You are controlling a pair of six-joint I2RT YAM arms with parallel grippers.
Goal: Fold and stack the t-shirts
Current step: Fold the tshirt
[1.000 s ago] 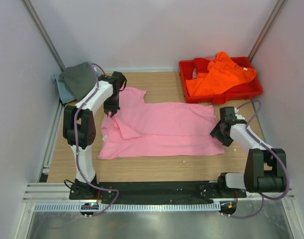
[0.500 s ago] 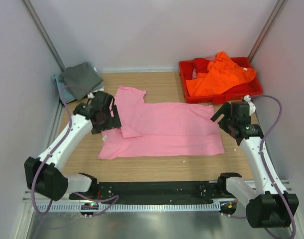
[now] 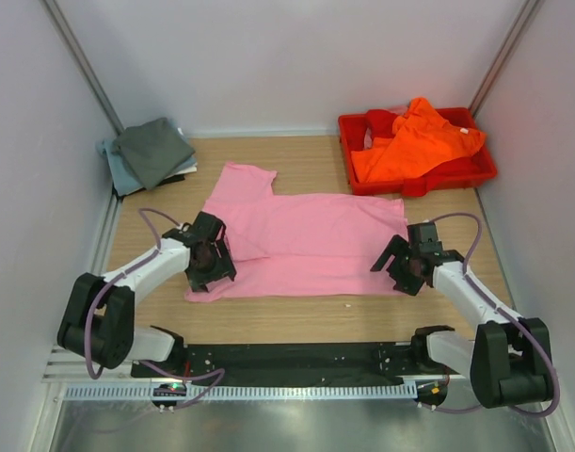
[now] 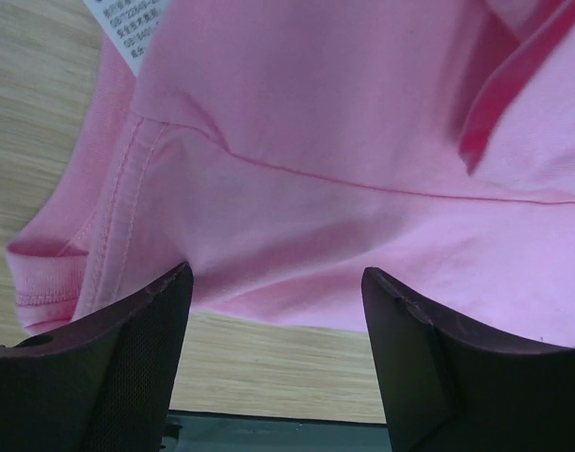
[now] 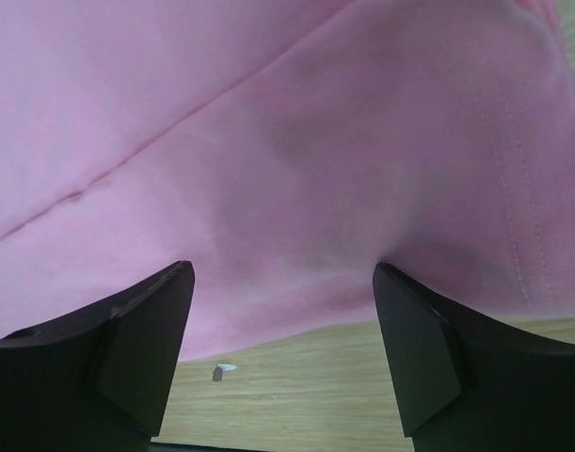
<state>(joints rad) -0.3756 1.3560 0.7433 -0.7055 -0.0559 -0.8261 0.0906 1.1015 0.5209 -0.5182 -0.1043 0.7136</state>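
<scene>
A light pink t-shirt [image 3: 306,240] lies flat across the middle of the wooden table, its left sleeve part folded inward. My left gripper [image 3: 212,268] stands open over the shirt's near left corner; in the left wrist view the fingertips [image 4: 179,282] straddle the pink hem [image 4: 343,122] with bare wood between them. At the near right corner my right gripper [image 3: 400,268] is open too, its fingertips [image 5: 179,278] touching the pink cloth [image 5: 268,122] just above its edge. An orange t-shirt [image 3: 414,141] is heaped in the tray. A dark grey t-shirt [image 3: 153,149] lies on a pale blue-grey one [image 3: 118,165] at the back left.
The red plastic tray [image 3: 485,174] stands at the back right corner. A small white scrap [image 3: 348,303] lies on the wood just in front of the pink shirt. White walls close in on both sides. The black base rail [image 3: 296,358] runs along the near edge.
The left arm has swung from the shirt's left side down to its near corner; the right has shifted a little. The left jaws, shut a second ago, stand open; the right jaws are wider.
</scene>
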